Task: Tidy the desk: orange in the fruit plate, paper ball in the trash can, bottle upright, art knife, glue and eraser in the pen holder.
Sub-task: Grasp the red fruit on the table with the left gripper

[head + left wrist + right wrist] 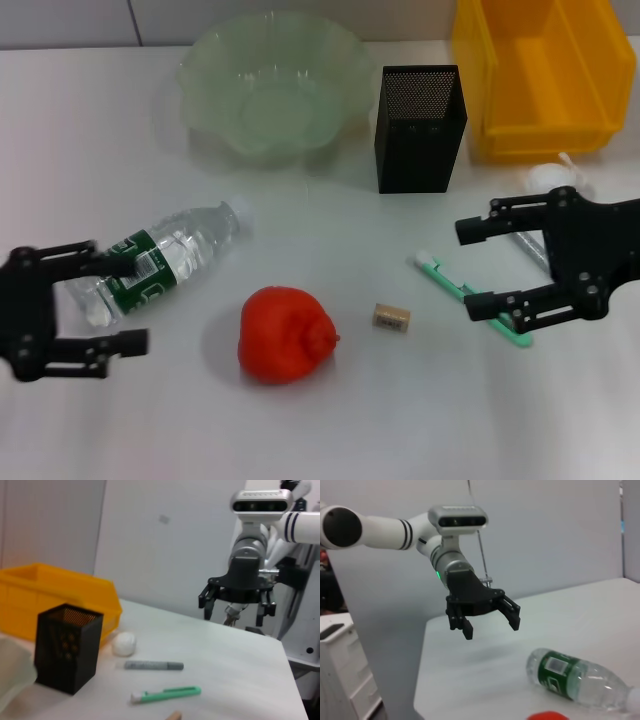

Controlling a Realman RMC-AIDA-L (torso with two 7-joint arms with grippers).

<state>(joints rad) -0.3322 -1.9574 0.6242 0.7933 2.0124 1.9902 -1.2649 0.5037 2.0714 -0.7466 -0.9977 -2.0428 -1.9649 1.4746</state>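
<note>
- Left claw [95, 300]: spread, holding nothing, poised over the base end of the water bottle [165, 258], which lies on its side on the counter [80, 120]. Bottle not yet upright.
- Right claw [485, 265]: spread, holding nothing, poised over the green art knife [470, 296], which lies flat beneath it.
- Glue stick [153, 665]: grey, lying just beyond the knife under the right claw; mostly hidden in the head view.
- Eraser [391, 317]: on the counter between the two claws, nearer the right one.
- Orange [286, 334]: on the counter between the claws, just beside the left claw's bottle; the fruit plate [275, 90] stands well beyond it with nothing in it.
- Paper ball [550, 177]: beyond the right claw, just in front of the yellow bin [545, 75], outside it.
- Pen holder [418, 128]: beyond the right claw, toward the plate; none of the three items is seen inside.
- Assessment: no item appears placed; all six steps remain.
</note>
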